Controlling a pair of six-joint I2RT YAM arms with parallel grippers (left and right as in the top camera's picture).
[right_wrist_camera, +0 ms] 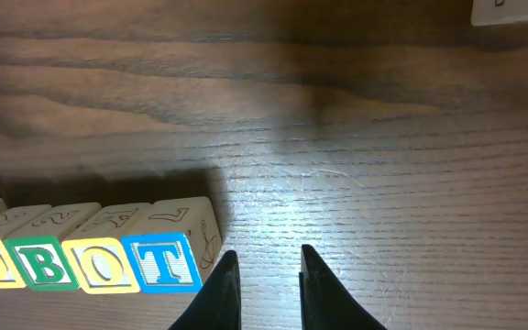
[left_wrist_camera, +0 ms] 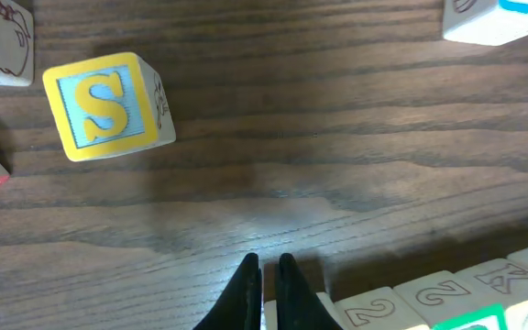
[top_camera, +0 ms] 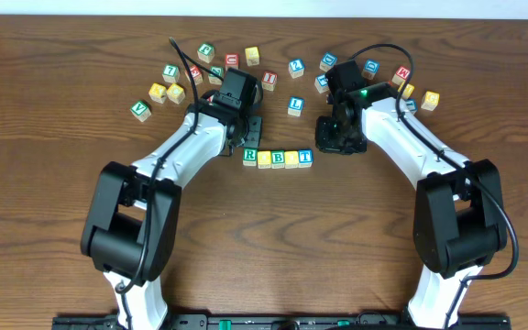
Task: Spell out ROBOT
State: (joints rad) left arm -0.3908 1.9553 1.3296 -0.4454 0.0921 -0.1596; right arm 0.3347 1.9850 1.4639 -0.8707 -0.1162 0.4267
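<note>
ROBOT row [top_camera: 278, 158] stood in one straight line at the middle of the table [top_camera: 62, 183], each block touching the next. From overhead we read a green R [top_camera: 250, 156] at the left end and a blue T [top_camera: 305, 157] at the right. The right wrist view gave O, B, O, T in order. We logged five blocks and the word complete.

We found the left gripper [left_wrist_camera: 269, 264] just behind the R end of the row, low over the wood. Its fingers were pressed nearly together with only a sliver between them, and nothing was held. Along the bottom right of its view ran the row's other faces, where we noted a 2 and a K. A yellow S block [left_wrist_camera: 104, 105] lay well apart from the fingers, turned a little off the grain.

We found the right gripper [right_wrist_camera: 269, 255] just beside the T, on its right. Its fingers stood apart with bare wood between them, and nothing was held. We could not tell whether the nearer finger touched the T.

Loose blocks [top_camera: 165, 92] lay scattered on the far side of the table behind both arms, none touching the row. A blue L block [top_camera: 295, 105] lay alone between the two wrists.
</note>
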